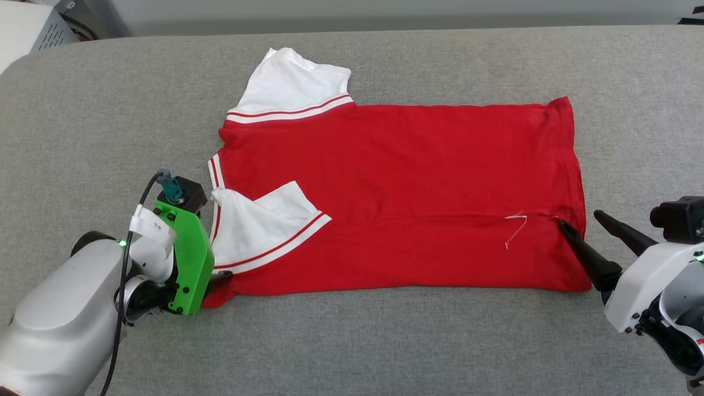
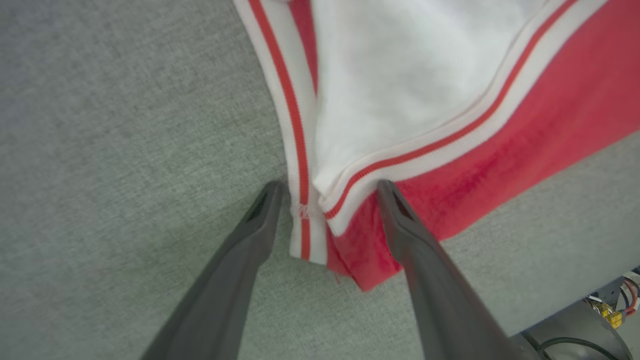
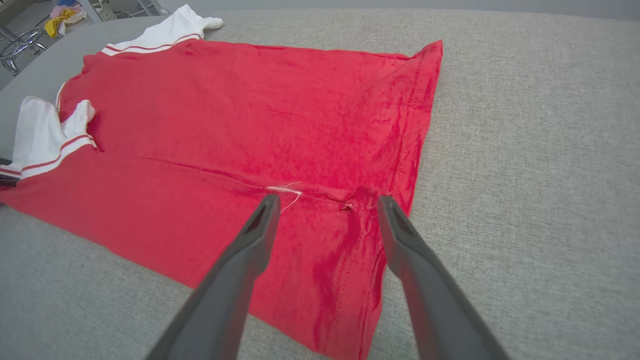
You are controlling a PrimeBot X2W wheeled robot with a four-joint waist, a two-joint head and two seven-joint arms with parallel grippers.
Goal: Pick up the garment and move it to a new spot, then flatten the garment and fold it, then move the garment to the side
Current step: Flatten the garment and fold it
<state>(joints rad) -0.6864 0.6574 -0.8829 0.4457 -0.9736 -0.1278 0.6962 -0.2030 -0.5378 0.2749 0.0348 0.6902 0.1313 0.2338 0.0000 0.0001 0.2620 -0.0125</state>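
Note:
The garment (image 1: 396,187), a red T-shirt with white striped sleeves, lies spread on the grey table, its near long edge folded over onto the body. One white sleeve (image 1: 264,231) lies folded onto the red cloth. My left gripper (image 2: 327,192) stands open at the near-left corner, its fingers astride the striped collar edge (image 2: 302,215) and the sleeve cuff. My right gripper (image 1: 583,220) is open over the hem corner (image 3: 350,205) at the near right, beside a loose white thread (image 1: 516,228). Neither holds cloth.
The grey padded table (image 1: 352,341) stretches around the shirt on all sides. A white box (image 1: 33,27) stands past the far-left corner. The other sleeve (image 1: 291,82) sticks out toward the far edge.

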